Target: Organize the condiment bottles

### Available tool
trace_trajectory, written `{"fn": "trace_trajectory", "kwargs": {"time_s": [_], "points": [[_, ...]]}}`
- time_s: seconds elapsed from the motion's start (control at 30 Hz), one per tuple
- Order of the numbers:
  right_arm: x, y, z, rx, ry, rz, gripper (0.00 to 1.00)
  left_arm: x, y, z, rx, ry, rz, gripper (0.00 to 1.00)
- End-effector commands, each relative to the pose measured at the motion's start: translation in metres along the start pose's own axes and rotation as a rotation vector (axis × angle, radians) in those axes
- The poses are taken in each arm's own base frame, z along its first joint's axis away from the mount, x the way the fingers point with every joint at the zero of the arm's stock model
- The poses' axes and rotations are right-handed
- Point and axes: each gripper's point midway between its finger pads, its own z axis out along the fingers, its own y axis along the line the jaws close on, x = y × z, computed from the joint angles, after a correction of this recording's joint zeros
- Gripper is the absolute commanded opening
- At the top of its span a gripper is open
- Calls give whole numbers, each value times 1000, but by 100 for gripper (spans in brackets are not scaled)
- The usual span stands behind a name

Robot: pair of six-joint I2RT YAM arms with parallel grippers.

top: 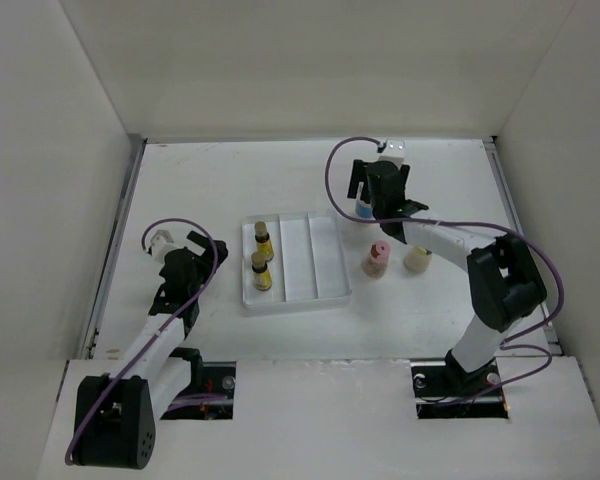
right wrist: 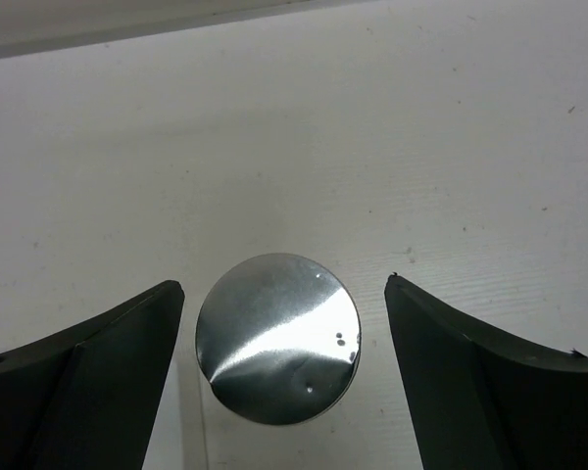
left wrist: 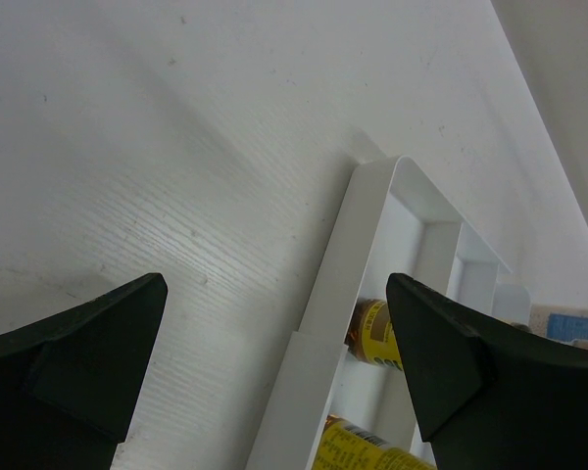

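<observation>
Two slim amber bottles with yellow labels (top: 263, 257) stand in the left compartment of the white tray (top: 325, 265); they also show in the left wrist view (left wrist: 374, 333). The pink-capped beige bottle (top: 378, 260) and the yellow-capped one (top: 417, 258) stand on the table right of the tray. The grey-lidded, blue-labelled jar (top: 363, 209) stands further back; its shiny lid (right wrist: 277, 338) lies between the fingers of my right gripper (right wrist: 284, 304), which is open above it without touching. My left gripper (left wrist: 274, 294) is open and empty, left of the tray.
White walls enclose the table on the left, back and right. The tray's middle and right compartments hold nothing. The right arm's purple cable (top: 450, 222) loops over the table beside the beige bottles.
</observation>
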Motion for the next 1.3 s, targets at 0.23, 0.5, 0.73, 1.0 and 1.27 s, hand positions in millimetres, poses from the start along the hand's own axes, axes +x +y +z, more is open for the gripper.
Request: {"fn": "trace_trajectory", "kwargs": {"time_s": [0.23,0.5,0.73,1.0,1.27], "points": [[2,14,-5,-41,-12,28,58,-12,-16,1,48,-39,-4,100],[-92,38,-83,-130,-304,72,48,-14,-17,-1,53,-45,-4,100],[-58,149,-115,-424,-228,19,48,-8,-16,1,53,-32,-7,100],[-23,203,-104,-489,-166,-23,48,-11,-12,-3,51,-50,-12,100],[9,199,-96,-437,-126,-54,71,-10,-13,-1,52,-39,-12,100]]}}
